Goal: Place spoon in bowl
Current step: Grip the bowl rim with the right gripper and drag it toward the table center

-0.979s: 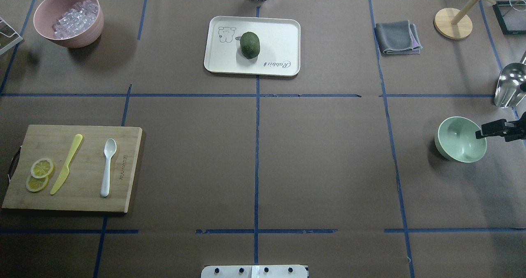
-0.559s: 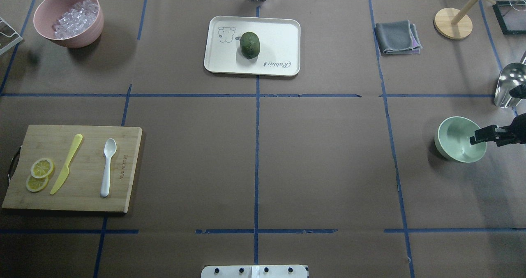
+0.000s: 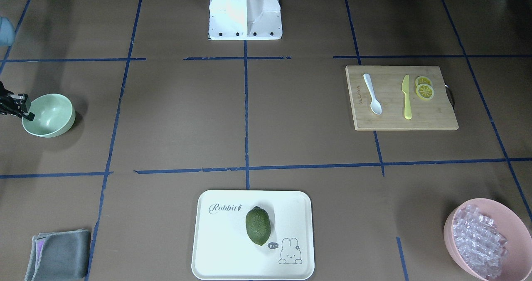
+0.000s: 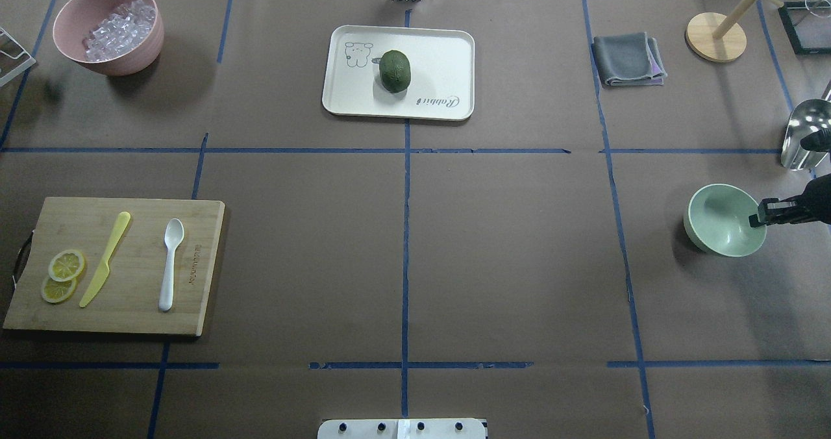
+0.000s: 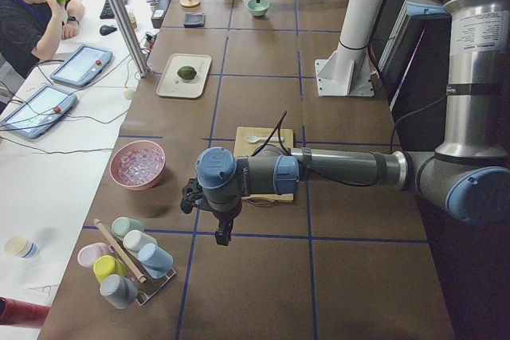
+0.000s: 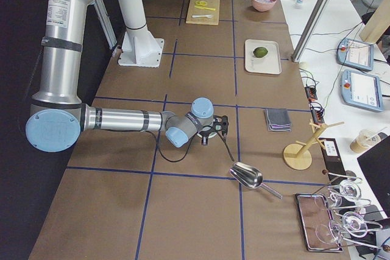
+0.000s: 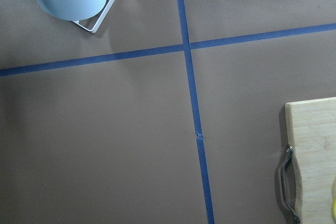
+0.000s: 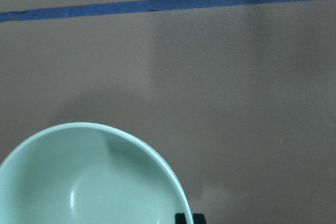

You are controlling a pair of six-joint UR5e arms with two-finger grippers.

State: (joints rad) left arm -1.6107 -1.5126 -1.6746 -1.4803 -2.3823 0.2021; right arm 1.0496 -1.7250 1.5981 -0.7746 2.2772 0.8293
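Note:
The white spoon (image 4: 170, 263) lies on a wooden cutting board (image 4: 130, 315) at the table's left, scoop toward the far side; it also shows in the front view (image 3: 372, 94). The mint-green bowl (image 4: 717, 221) stands at the right. My right gripper (image 4: 758, 219) is at its right rim, fingers close together on the rim. The right wrist view shows the bowl (image 8: 79, 182) with dark fingertips (image 8: 182, 217) at its edge. My left gripper (image 5: 221, 236) hangs over the table left of the board; I cannot tell if it is open.
A yellow knife (image 4: 104, 260) and lemon slices (image 4: 62, 273) share the board. A pink bowl (image 4: 104, 62) of ice pieces stands far left, a white tray (image 4: 441, 56) with a green fruit (image 4: 395, 71) far centre, a grey cloth (image 4: 626, 59) and metal scoop (image 4: 805, 130) at right.
My right gripper has moved in and down onto the bowl's right rim and narrowed. The bowl has shifted slightly left. The spoon has not moved.

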